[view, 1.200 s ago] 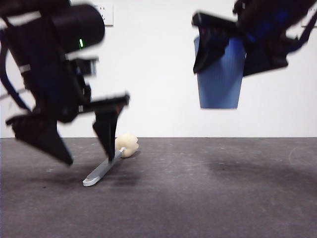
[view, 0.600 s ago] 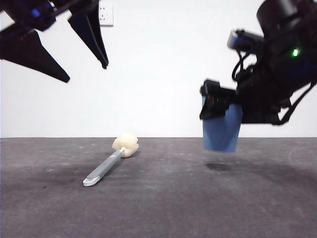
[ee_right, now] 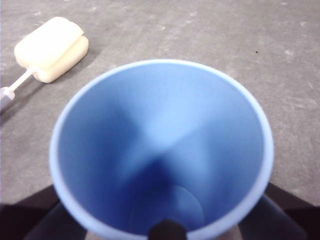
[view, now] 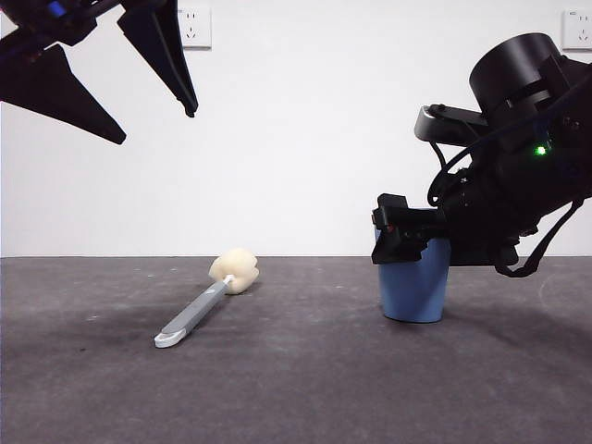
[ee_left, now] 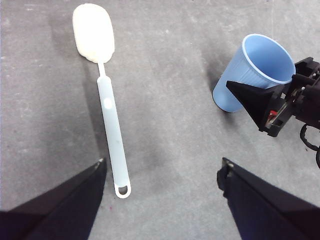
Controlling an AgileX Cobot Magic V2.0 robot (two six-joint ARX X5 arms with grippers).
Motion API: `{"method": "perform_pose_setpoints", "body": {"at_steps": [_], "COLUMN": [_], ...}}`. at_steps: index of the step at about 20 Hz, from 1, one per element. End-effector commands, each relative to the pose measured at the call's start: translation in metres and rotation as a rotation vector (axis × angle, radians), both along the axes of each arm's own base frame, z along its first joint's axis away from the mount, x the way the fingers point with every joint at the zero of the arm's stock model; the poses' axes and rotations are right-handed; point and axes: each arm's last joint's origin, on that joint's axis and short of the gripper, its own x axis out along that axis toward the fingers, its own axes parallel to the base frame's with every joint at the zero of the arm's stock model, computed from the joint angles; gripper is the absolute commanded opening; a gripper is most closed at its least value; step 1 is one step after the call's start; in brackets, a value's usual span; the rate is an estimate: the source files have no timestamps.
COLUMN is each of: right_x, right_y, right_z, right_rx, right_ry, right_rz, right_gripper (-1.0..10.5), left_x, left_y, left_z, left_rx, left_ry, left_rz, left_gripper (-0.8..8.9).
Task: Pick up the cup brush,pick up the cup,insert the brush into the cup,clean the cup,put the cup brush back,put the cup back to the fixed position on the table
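The cup brush (view: 196, 313) lies flat on the table (view: 305, 388), its cream sponge head (view: 235, 270) towards the back; it also shows in the left wrist view (ee_left: 111, 131). My left gripper (view: 155, 126) hangs open and empty high above it (ee_left: 162, 165). The blue cup (view: 413, 291) stands upright with its base on the table at the right. My right gripper (view: 416, 242) is shut on the cup just below the rim. The right wrist view looks down into the empty cup (ee_right: 162, 150) between the jaws of my right gripper (ee_right: 162, 202).
A white wall with two sockets (view: 195, 26) stands behind the table. The sponge head (ee_right: 50, 47) lies a short way from the cup. Bare table lies between brush and cup (ee_left: 170, 100).
My right gripper has come down with the cup, from high in the air to the table. My left gripper has risen from the brush and stays open up high.
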Motion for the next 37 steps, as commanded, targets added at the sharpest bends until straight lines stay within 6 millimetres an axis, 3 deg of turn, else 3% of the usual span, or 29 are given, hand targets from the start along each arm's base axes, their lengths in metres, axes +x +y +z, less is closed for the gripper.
{"method": "perform_pose_setpoints", "body": {"at_steps": [1,4,6,15,22,26,33,34,36,37], "right_x": [-0.002,-0.002,-0.002,-0.004,-0.018,-0.045,-0.120,-0.130,-0.145,-0.150], "right_y": [-0.001,-0.001,-0.001,-0.002,-0.009,-0.017,-0.029,-0.033,-0.039,-0.041], "right_z": [-0.007,-0.007,-0.007,-0.002,0.031,0.055,0.104,0.108,0.113,0.115], "right_rx": [-0.017,-0.017,-0.017,-0.021,-0.038,-0.031,0.179,0.192,0.212,0.217], "right_ry": [0.025,0.025,0.024,0.034,0.027,0.138,0.312,0.332,0.359,0.365], "right_rz": [-0.001,0.000,-0.001,-0.001,0.007,0.005,0.150,0.188,0.248,0.256], "right_gripper": [3.4,5.6,6.4,6.4,6.4,6.4,6.2,5.8,3.5,2.2], "left_x": [0.000,0.000,0.000,-0.001,-0.002,-0.003,-0.007,-0.008,-0.009,-0.010], "left_y": [0.000,0.000,0.000,0.001,0.001,0.001,0.003,0.002,0.001,0.000], "left_z": [-0.003,-0.002,-0.002,-0.004,-0.005,-0.006,-0.010,-0.010,-0.011,-0.011], "left_rx": [0.015,0.015,0.015,0.031,0.033,0.052,0.120,0.124,0.102,0.091], "left_ry": [0.000,-0.001,-0.001,0.020,0.023,0.035,0.065,0.068,0.082,0.093], "left_rz": [-0.009,-0.009,-0.009,-0.008,-0.008,-0.023,-0.125,-0.172,-0.230,-0.257], "left_gripper": [3.78,3.78,3.78,3.78,3.78,3.78,3.76,3.75,3.68,3.03]}}
